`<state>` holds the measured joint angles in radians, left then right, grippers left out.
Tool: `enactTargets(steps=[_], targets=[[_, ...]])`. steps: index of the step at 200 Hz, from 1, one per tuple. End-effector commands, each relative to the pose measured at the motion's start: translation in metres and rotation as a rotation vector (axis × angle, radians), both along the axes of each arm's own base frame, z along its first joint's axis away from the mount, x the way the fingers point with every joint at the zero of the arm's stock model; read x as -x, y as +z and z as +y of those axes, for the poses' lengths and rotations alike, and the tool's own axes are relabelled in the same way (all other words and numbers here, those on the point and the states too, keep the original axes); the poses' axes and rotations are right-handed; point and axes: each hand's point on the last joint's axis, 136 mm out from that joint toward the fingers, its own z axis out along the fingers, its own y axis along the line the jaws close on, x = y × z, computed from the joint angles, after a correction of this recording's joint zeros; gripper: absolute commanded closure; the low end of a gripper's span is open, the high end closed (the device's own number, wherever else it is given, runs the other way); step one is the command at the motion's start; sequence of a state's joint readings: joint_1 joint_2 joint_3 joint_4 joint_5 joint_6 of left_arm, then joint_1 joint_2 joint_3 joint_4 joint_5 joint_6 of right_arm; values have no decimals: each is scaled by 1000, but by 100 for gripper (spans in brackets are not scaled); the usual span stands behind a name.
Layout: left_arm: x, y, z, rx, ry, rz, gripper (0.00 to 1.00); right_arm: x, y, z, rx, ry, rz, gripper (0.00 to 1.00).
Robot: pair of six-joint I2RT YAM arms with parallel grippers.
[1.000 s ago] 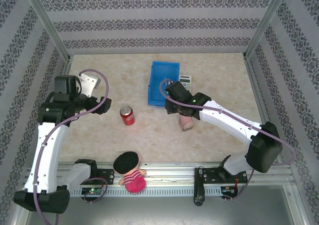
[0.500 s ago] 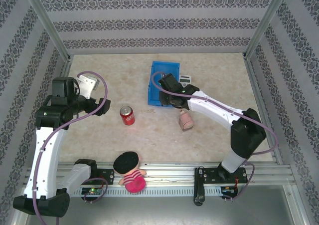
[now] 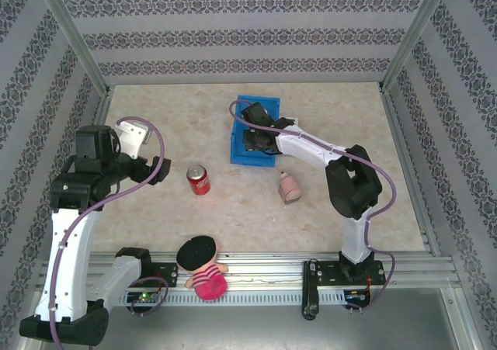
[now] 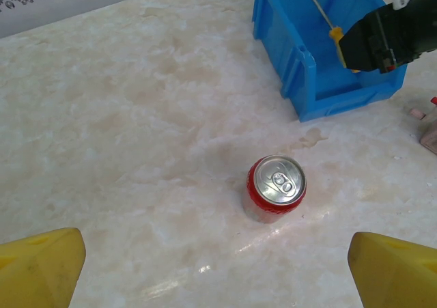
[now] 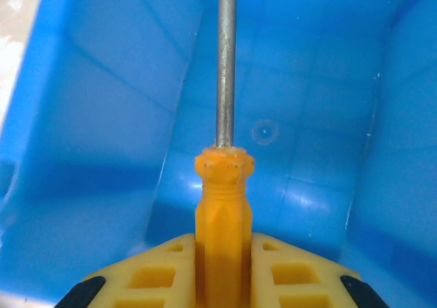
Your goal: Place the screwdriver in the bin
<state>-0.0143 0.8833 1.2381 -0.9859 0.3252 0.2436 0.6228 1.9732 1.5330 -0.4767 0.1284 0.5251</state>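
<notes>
**Item:** screwdriver (image 5: 224, 205). The orange-yellow handle is clenched between the right jaws. The grey shaft points forward and down into the bin (image 5: 89, 117).

**Location:** the screwdriver is held above the bin's open top, inside the line of its blue walls. The tip runs out of frame, so contact with the floor cannot be told.

**Step in hand:** release into the bin; judged nearly complete.

**Handling notes:**
- Keep the whole length between the walls.
- Lower the handle toward the floor so the tool slides rather than bounces.
- Part the jaws fully, then lift straight up, clear of the rim.
- Risk: the shaft catches a wall and tips the handle over the near edge.

**Also present:**
- The left jaws are released and spread wide over the counter (image 4: 136, 117), well apart from the bin.
- A soda can (image 4: 275, 188) stands upright between the left jaws and the bin.
</notes>
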Motion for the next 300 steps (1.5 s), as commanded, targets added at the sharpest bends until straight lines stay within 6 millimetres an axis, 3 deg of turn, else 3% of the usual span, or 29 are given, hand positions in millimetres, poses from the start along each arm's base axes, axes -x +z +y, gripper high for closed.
enactTargets(steps=[1,51,126,196,243,300], targets=[[7,-7,-3,-7,-16,28,1,-19,0,6,-22,-21,-6,80],[5,-1,0,-8,3,2,1,-33,-22,9,-11,-42,28,80],[0,-9,-2,0,-3,37,1,-49,-51,5,44,-72,62,79],[-1,-13,-3,10,-2,57,1,-47,-71,4,79,-59,91,67],[-1,-16,-4,13,-8,64,1,-48,-40,0,72,-56,29,64],[-2,-16,-2,14,9,71,1,-49,37,5,18,-8,-104,55]])
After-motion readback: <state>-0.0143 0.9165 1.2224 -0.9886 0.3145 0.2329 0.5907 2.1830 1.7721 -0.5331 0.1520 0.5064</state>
